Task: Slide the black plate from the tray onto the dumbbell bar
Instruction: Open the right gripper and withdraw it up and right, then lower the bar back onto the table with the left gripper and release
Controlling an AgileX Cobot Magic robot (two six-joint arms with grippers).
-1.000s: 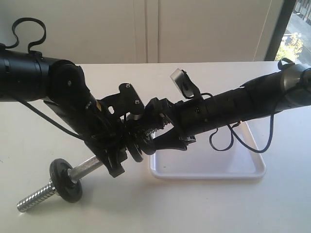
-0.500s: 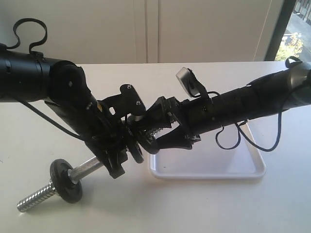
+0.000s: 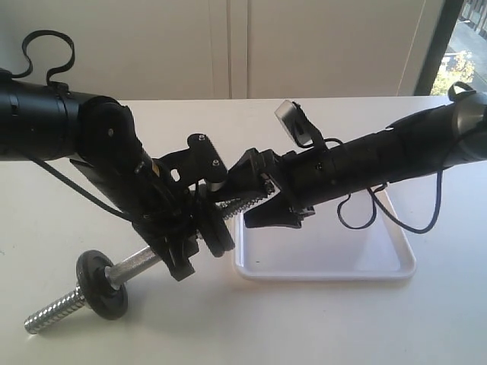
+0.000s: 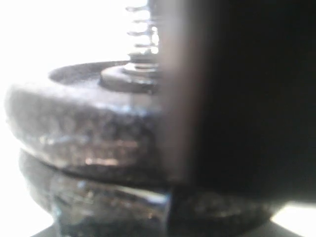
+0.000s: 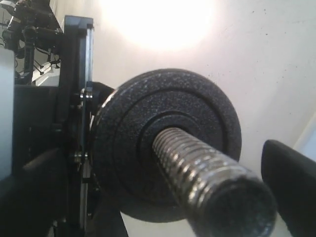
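On the exterior view, I see my left hand (image 3: 176, 247) clamped on the middle of the dumbbell bar (image 3: 137, 262), which slopes up over the desk (image 3: 304, 327) toward the tray (image 3: 335, 268). The black plate (image 3: 215, 230) sits on the bar just above that hand, off the tray. My right hand (image 3: 255, 199) stands wide about the bar's upper threaded end. A lower disc (image 3: 103, 283) rides the other end.

At the left wrist, the plate lies against a second disc (image 4: 98, 202).

At the right wrist, the bar's tip pokes through the plate's hub, one finger (image 5: 291, 182) apart beside it.
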